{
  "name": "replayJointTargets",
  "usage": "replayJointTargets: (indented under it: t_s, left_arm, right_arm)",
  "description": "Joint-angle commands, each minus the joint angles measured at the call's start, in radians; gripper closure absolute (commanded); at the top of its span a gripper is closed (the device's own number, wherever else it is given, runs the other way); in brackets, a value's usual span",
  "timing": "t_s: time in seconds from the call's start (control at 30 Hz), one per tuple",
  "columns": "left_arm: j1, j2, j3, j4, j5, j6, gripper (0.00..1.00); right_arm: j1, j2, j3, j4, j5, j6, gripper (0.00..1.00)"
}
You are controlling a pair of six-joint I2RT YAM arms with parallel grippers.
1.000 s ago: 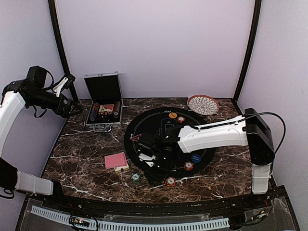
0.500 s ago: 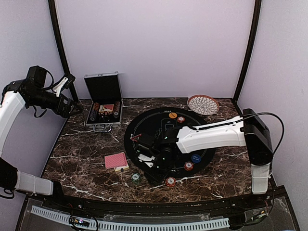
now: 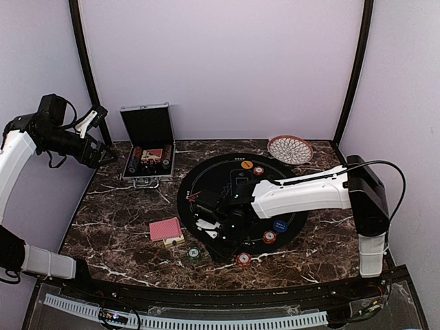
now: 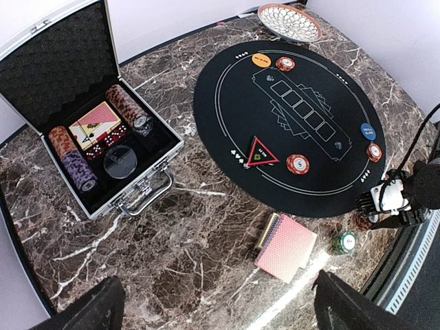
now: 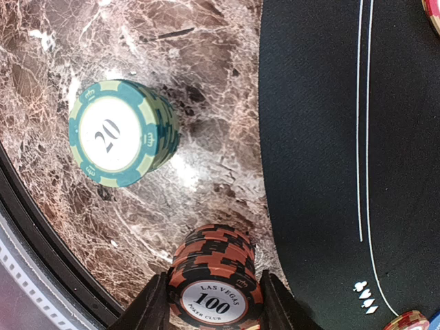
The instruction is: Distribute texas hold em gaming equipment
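Right wrist: fingers tighter around red chips

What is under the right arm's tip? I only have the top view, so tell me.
Observer: A stack of red-and-black chips marked 100 stands between the right fingers. It is on the marble tabletop, just off the black mat.
Operator: Read me the green stack beside it.
Observer: The green stack has 20 printed on its top chip.
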Motion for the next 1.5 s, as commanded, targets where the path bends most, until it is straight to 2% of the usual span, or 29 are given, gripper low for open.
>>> replayJointTargets:
  t_s: [0.0,0.17,0.37,0.97,1.27,1.47]
  left_arm:
    - [-0.001,-0.021,0.026,-0.031,0.01,0.015,0.01]
    - [-0.002,-0.025,0.023,-0.03,0.007,0.016,0.01]
    - [-0.002,-0.024,0.023,-0.028,0.007,0.015,0.01]
    - [-0.001,-0.027,0.023,-0.027,0.004,0.017,0.01]
    - [-0.003,-0.026,0.026,-0.028,0.005,0.016,0.01]
    - [-0.003,-0.027,0.028,-0.029,0.005,0.016,0.01]
  right_arm:
    - [0.005,0.011,0.016,0.012,-0.001,-0.001,0.57]
    - [0.008,0.013,0.016,0.011,-0.004,-0.001,0.52]
    - [0.01,0.014,0.017,0.009,-0.005,-0.001,0.52]
    - [0.01,0.018,0.008,0.004,-0.008,-0.013,0.65]
    - [0.01,-0.005,0.063,-0.05,0.013,-0.014,0.8]
    - [0.009,-0.037,0.127,-0.103,0.036,-0.012,0.85]
